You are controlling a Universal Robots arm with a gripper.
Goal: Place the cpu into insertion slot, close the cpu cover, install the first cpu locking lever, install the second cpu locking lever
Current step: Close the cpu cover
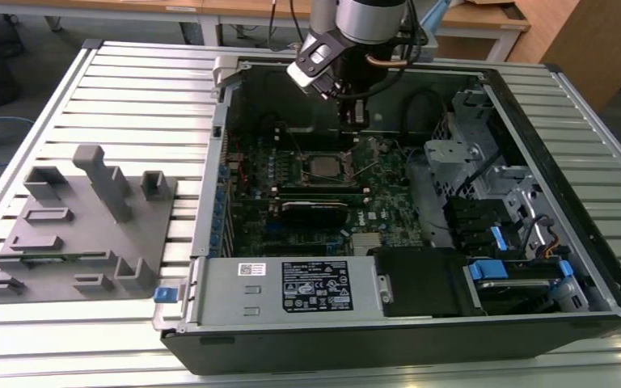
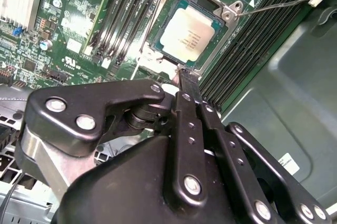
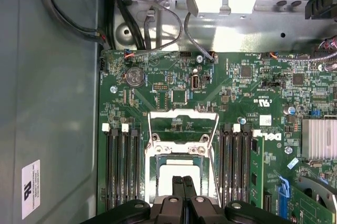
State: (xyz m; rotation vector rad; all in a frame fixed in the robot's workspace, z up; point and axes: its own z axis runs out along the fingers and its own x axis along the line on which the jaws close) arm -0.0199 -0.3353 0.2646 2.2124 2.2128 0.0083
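Observation:
The cpu [image 2: 190, 34] lies flat in its socket on the green motherboard [image 1: 381, 210], pale metal top up. The silvery cpu cover [image 2: 227, 14] is raised open, leaving it exposed. Two thin wire locking levers [image 3: 149, 129] stand out from the socket, unlatched; one lever [image 2: 274, 5] reaches toward the case wall. My gripper [image 2: 184, 75] hangs just above the socket's edge, fingers pressed together with nothing between them. In the first wrist view the gripper [image 3: 182, 181] covers part of the cpu [image 3: 167, 174]. From outside, the gripper [image 1: 355, 120] is inside the open case, above the socket [image 1: 326, 166].
Black memory slots [image 3: 120, 166] flank the socket on both sides. Cables [image 3: 152, 29] and a metal drive cage [image 1: 456, 153] crowd the case. The power supply [image 1: 289, 287] sits at the front. A grey fixture block [image 1: 73, 226] stands on the slatted table at the exterior view's left.

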